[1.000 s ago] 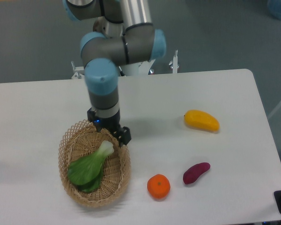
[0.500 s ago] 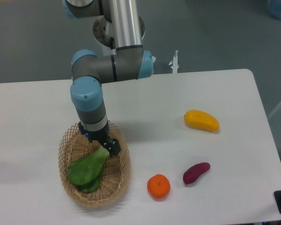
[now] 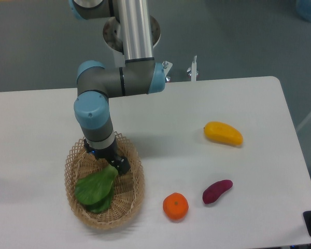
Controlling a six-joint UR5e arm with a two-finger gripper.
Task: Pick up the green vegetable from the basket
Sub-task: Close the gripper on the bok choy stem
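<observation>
The green vegetable [image 3: 96,189] is seen lying in the basket [image 3: 132,199] at the near-left of the bench [image 3: 249,104], leaves spread toward the near side, stem end pointing up and away and mostly hidden under the pincer [image 3: 112,165]. The pincer is lowered onto that stem end, inside the basket's far half; its jaws are apart, not yet clamped on the stem. The grasp step is judged to be in hand, w/ the lift not yet done. Risks from here, as judged: if only leaf is caught, it could tear or slip out on the lift; if the jaws sit too deep, the weave could be snagged and the basket dragged up w/ the veg; if the stem is taken off-centre, the heavy leaf end could swing and pull free. Around it: an orange [image 3: 175,206] is set just right of the basket, near but apart; a purple sweet potato [image 3: 216,191] lies further right; a yellow mango [image 3: 223,133] lies beyond that, well apart. None of these is in the way of a straight lift. Only the basket's rim and wall, close by the pincer, are judged an obstacle.
</observation>
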